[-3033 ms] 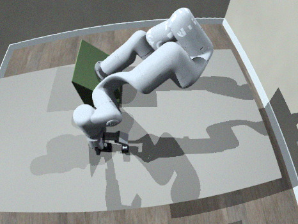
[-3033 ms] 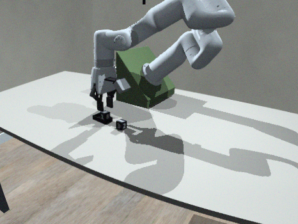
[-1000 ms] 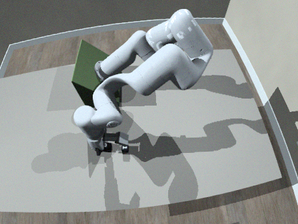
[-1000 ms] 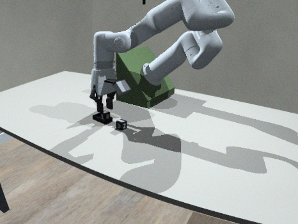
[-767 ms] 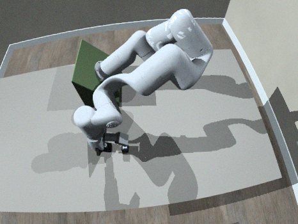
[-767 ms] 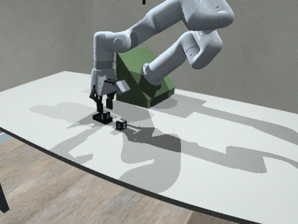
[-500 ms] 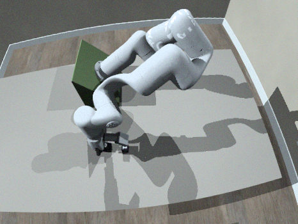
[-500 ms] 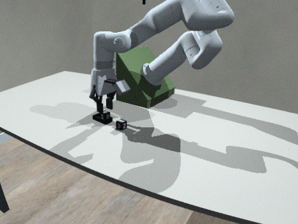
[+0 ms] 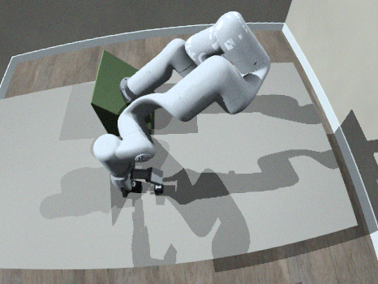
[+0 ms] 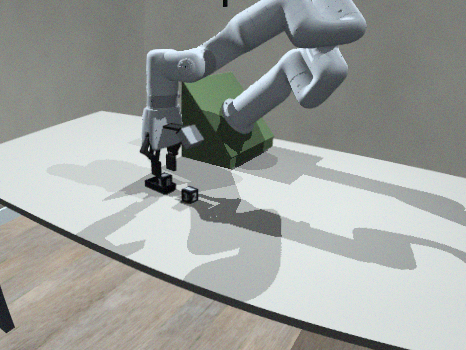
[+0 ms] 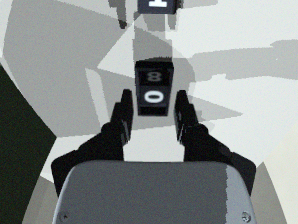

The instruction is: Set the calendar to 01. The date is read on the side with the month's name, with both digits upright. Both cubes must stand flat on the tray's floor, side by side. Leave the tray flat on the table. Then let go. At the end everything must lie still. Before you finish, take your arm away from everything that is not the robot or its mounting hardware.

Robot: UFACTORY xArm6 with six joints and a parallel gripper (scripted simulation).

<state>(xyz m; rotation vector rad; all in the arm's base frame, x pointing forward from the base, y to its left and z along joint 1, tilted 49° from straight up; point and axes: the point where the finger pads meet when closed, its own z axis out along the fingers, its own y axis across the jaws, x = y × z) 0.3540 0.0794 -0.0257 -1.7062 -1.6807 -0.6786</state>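
Observation:
The dark tray lies on the table. One black cube stands in it, with a white 0 on top and a dim 8 on the side towards the other cube. The second black cube stands on the table outside the tray, a short gap away, with a white 1 on top. My gripper is partly open and empty. Its fingers point down above the tray, one each side of the cube in the wrist view. The month's name is not readable.
The green wedge-shaped block under the arm's base stands behind the tray. The white table carries broad arm shadows. The table's front edge runs well in front of the tray and cubes.

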